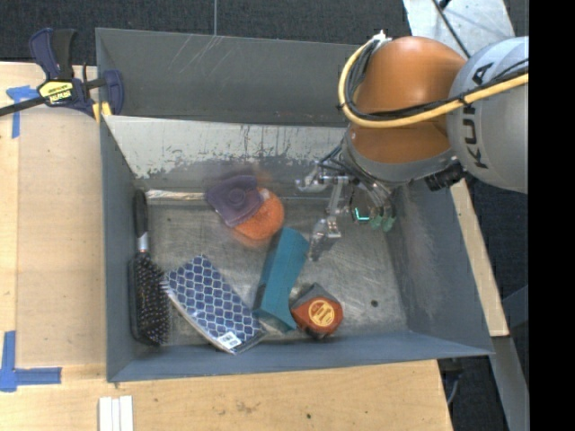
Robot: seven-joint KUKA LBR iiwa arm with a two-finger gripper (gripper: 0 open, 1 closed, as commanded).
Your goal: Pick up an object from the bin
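Grey bin (225, 88) is being overhung by the gripper (325, 230) (grip state cannot be told) beside the teal box (283, 272), best straddled crosswise.

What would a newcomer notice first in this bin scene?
The arm's big orange cover at the upper right, its gripper hanging over the middle of the bin. Then the orange round thing with a purple lid near the back wall, and the teal box beside an orange tape measure at the front.

Arm (492, 106) extended in from right, hand (324, 235) pointing down
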